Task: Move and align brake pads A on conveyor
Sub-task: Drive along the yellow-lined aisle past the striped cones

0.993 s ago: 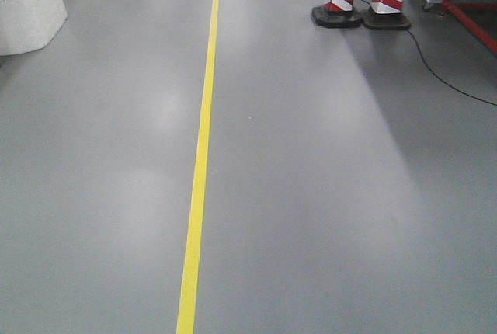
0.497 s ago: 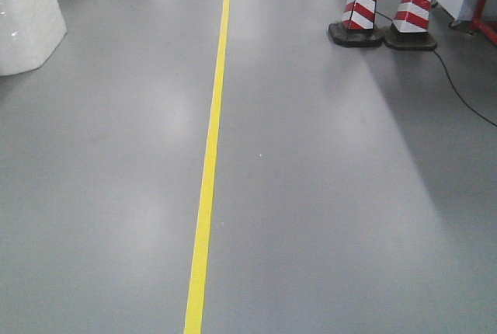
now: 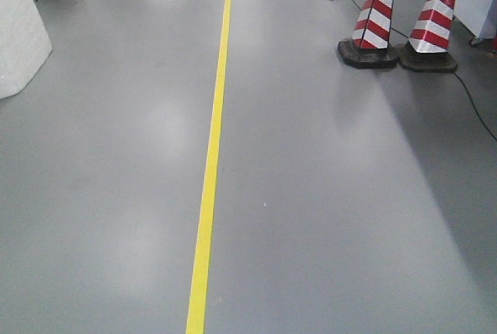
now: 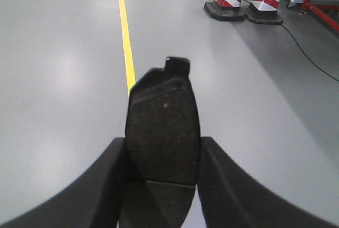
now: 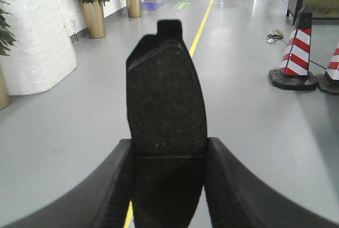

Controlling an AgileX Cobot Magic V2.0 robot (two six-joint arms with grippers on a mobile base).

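Two gritty dark oblong brake pads (image 4: 163, 132) (image 5: 166, 111), each clamped upright: left pincer (image 4: 161, 185), right pincer (image 5: 168, 185).

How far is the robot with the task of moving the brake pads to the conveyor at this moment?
Picking looks done: the left gripper holds one brake pad and the right gripper holds another brake pad, jaws closed on each. In hand is transport: grey floor with a yellow line and striped cones shows. No conveyor is in view, so placing and aligning remain.

Grey floor (image 3: 326, 217): yellow line (image 3: 211, 171), two cones (image 3: 375, 19).
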